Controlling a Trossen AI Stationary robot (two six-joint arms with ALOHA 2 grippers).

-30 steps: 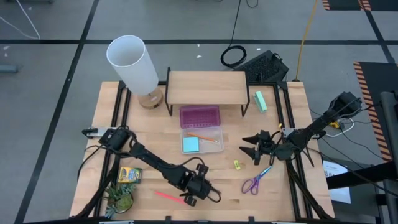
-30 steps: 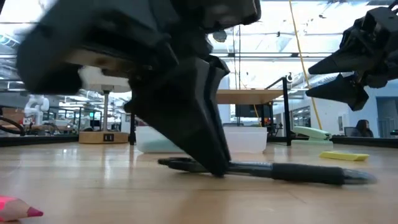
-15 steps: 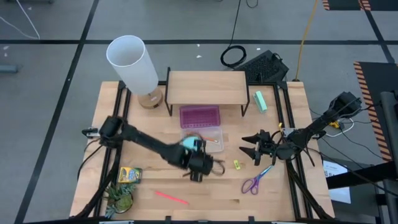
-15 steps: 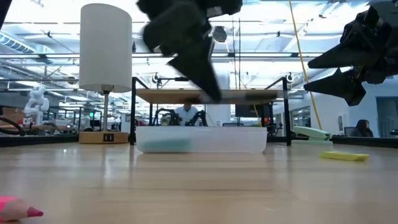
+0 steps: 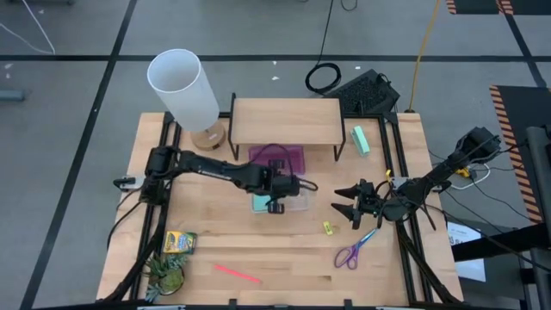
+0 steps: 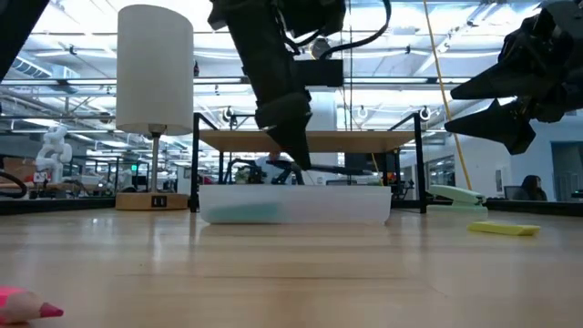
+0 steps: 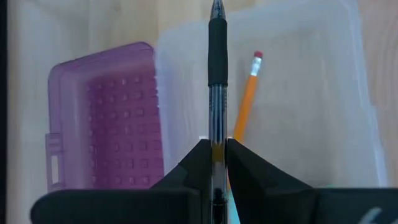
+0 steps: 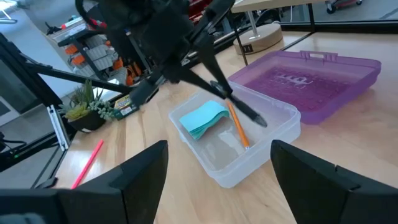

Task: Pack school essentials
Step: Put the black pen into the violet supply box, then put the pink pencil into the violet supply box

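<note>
My left gripper (image 5: 275, 191) hovers over the clear plastic box (image 5: 293, 203), shut on the black pen (image 7: 216, 93). In the box lie the light-blue note pad (image 8: 202, 118) and an orange pencil (image 7: 247, 99). The purple lid (image 5: 277, 158) lies open on the box's far side. My right gripper (image 5: 351, 207) waits open above the table to the right. On the table lie the scissors (image 5: 355, 250), the tiny yellow piece (image 5: 328, 228), the pink stick (image 5: 237, 274) and the crayon box (image 5: 180, 242). My left gripper pinches the pen's clear barrel (image 7: 216, 144), just behind its black rubber grip, between the two fingertips (image 7: 200, 163). The fingers come from above, slanting down, and lie across the pen. The pen (image 6: 323, 170) hangs level just above the box, its grip end toward the table's right.
A wooden shelf (image 5: 284, 120) stands behind the box, and a white lamp (image 5: 183, 86) at the far left. The mint-green block (image 5: 362, 139) lies at the far right; a small potted green plant sits at the near left corner.
My left gripper has lifted the pen clear off the table near the front edge. It has carried the pen toward the far edge, to just above the clear box, and the pen stays level. The right arm has kept still.
</note>
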